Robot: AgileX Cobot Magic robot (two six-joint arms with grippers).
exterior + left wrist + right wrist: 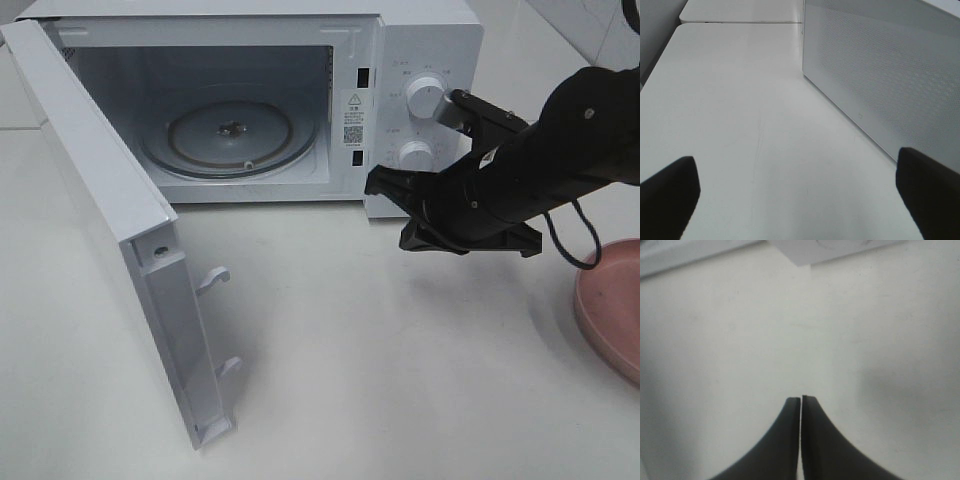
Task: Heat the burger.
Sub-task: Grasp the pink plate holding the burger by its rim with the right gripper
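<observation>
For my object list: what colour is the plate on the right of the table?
The plate is plain pink, seen best in the exterior high view.

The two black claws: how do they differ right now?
The left gripper has its jaws spread wide; the right gripper has its jaws pressed together. The left gripper faces a grey dotted panel, likely the open door of the microwave; the right gripper hangs near the microwave's lower knob. The right gripper shows in the exterior high view; the left does not. Both are black, hold nothing and hang over the white table.
</observation>
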